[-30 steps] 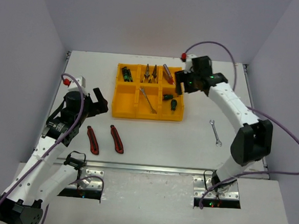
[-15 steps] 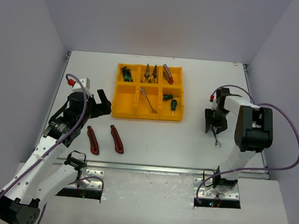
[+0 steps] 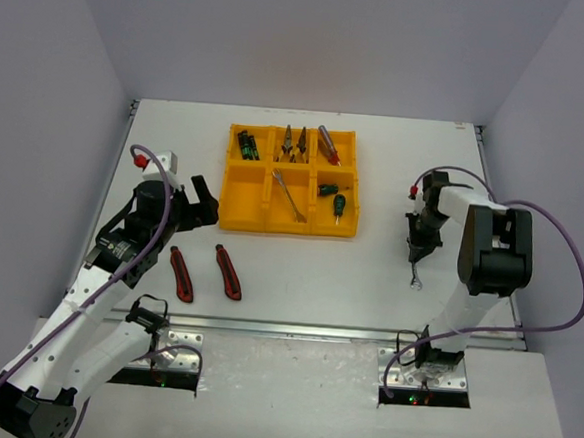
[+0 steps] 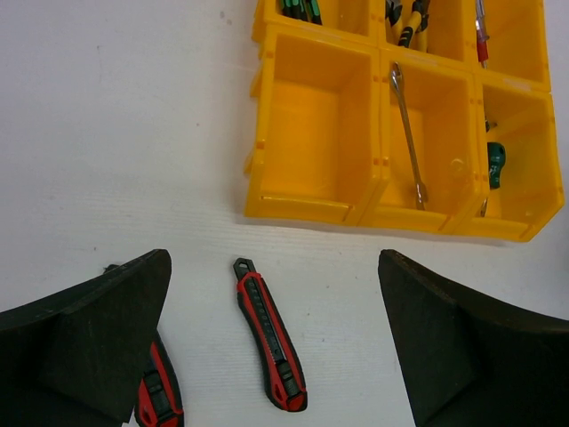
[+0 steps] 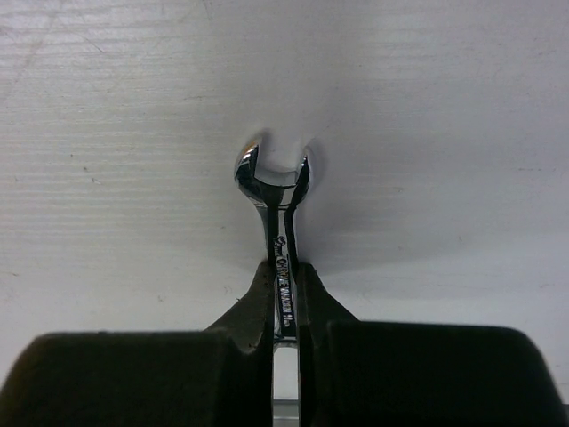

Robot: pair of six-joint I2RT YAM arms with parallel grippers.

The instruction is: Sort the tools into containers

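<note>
The yellow six-compartment tray (image 3: 231, 197) sits at the table's middle back. It holds dark green drivers (image 3: 248, 145), yellow-handled pliers (image 3: 294, 143), a red-handled tool (image 3: 327, 143), a silver wrench (image 3: 290, 195) and green screwdrivers (image 3: 335, 200). Its near-left compartment (image 4: 311, 133) is empty. Two red-black utility knives (image 3: 181, 272) (image 3: 229, 272) lie on the table before it. My left gripper (image 3: 205, 202) is open above them; one knife (image 4: 269, 334) lies between its fingers, the other (image 4: 157, 396) is partly hidden. My right gripper (image 5: 284, 285) is shut on a silver wrench (image 5: 274, 182), held just above the table (image 3: 416, 278).
White walls close in the table on three sides. A metal rail (image 3: 314, 330) runs along the near edge by the arm bases. The tray's near wall (image 4: 391, 213) lies ahead of my left gripper.
</note>
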